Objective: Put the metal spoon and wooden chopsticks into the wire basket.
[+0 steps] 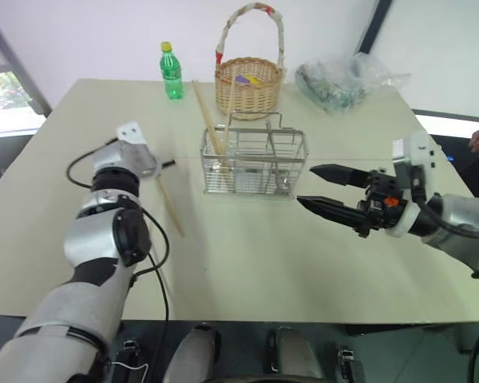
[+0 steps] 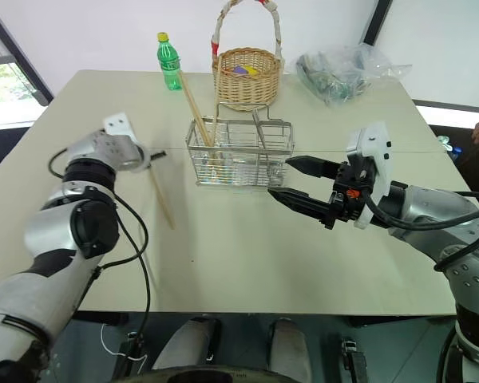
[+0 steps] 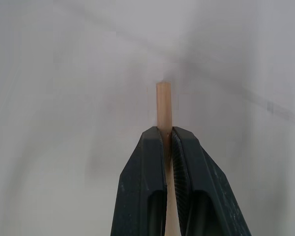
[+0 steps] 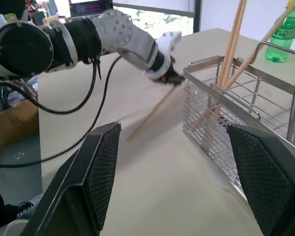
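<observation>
Left eye view: right gripper (image 1: 319, 187) hovers near the front, right of the wire basket (image 1: 253, 163), jaws spread, empty. Left gripper (image 1: 164, 165), left of the basket, has its jaws pressed onto one wooden chopstick (image 1: 170, 206), lifted and slanting down toward the table (image 1: 247, 263). Farther back, other wooden chopsticks (image 1: 207, 116) already lean in the basket's left compartment. The metal spoon's whereabouts: cannot tell.

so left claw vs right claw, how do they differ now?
The left claw is shut on a chopstick; the right claw is open and holds nothing. The left one sits left of the wire basket, the right one to the right of it. Both have black fingers.
</observation>
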`<state>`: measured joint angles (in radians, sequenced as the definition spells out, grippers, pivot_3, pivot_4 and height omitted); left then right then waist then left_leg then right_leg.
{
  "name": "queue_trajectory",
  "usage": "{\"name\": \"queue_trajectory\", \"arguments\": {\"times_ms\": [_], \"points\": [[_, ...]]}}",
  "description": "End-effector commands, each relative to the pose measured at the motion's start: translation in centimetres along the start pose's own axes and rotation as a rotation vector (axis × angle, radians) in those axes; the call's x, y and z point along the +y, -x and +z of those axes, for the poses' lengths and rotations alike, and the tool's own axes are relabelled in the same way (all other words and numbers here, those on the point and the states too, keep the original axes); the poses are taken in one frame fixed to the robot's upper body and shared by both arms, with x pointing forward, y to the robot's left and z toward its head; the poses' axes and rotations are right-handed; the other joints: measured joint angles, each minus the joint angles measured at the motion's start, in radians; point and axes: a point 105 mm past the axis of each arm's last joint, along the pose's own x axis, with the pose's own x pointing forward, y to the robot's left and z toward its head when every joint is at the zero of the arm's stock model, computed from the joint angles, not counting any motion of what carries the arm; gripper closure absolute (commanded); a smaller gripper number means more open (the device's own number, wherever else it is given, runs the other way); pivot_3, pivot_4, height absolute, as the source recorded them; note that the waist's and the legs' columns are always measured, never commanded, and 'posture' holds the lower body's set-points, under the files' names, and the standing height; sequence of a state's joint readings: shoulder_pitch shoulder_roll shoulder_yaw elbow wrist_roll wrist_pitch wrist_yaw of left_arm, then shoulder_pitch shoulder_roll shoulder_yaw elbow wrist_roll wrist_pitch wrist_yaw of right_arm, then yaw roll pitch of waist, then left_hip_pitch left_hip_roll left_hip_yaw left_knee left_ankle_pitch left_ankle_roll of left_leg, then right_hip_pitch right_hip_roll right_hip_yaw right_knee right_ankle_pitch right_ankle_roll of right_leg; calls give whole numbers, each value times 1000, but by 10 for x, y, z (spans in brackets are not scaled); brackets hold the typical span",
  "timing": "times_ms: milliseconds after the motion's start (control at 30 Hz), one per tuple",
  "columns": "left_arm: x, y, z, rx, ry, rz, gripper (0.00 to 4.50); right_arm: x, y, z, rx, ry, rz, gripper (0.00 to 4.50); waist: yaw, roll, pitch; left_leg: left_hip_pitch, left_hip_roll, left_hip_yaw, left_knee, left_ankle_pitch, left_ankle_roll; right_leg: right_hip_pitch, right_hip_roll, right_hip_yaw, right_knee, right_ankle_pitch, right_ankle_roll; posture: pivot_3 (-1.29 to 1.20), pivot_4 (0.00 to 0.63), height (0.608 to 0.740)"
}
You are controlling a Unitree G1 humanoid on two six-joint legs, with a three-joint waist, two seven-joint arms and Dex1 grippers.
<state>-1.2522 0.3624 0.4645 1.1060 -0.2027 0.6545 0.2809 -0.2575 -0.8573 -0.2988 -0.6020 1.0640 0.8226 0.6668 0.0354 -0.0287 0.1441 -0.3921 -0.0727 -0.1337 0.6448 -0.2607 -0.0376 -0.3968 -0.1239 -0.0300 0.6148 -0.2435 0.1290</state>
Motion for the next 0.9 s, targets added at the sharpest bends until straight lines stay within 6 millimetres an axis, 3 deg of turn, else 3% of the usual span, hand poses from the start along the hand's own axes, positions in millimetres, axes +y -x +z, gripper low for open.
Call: {"name": "queue_trajectory", "arguments": {"times_ms": [33,100,167,233,333,500,733,800,900], "points": [[-8,51,125,-503,106,-150,4478,0,0,10,-17,33,4,928,1,-1,1,-1,0,0,0,0,0,0,0,0,0,0,0,0,150,674],[-17,87,168,-693,189,-323,4478,-1,0,11,-20,29,5,928,2,-2,1,-1,0,0,0,0,0,0,0,0,-1,0,0,0,150,674],[-28,125,199,-835,245,-519,4478,-2,0,12,-19,28,7,928,5,-2,1,-1,0,1,0,0,0,0,-2,0,-1,0,0,0,150,674],[-42,152,213,-886,275,-688,4478,-2,0,12,-15,27,9,928,6,-2,1,-1,-1,1,0,0,1,1,-4,-1,-2,0,0,0,150,674],[-68,185,216,-904,251,-913,4478,-2,1,12,-13,26,12,928,4,-1,1,0,-3,1,1,-2,3,3,-5,-1,-2,0,0,0,150,674],[-110,206,181,-851,82,-1120,4478,-5,1,14,-17,34,1,928,-1,-1,1,1,-2,1,2,-2,4,4,-4,-1,-1,0,0,0,150,674],[-145,192,103,-724,-210,-1214,4478,-10,4,16,-43,37,-50,928,-22,-1,1,1,-1,0,1,-2,4,3,-3,-1,-1,0,0,0,150,674],[-146,178,80,-703,-265,-1195,4478,-10,5,17,-52,35,-61,928,-25,0,1,1,-1,0,1,-2,4,3,-3,0,-1,0,0,0,150,674],[-142,167,61,-711,-246,-1173,4478,-11,7,17,-64,26,-79,928,-24,1,0,2,-1,1,1,-2,5,3,-3,0,-1,0,0,0,150,674]]}}
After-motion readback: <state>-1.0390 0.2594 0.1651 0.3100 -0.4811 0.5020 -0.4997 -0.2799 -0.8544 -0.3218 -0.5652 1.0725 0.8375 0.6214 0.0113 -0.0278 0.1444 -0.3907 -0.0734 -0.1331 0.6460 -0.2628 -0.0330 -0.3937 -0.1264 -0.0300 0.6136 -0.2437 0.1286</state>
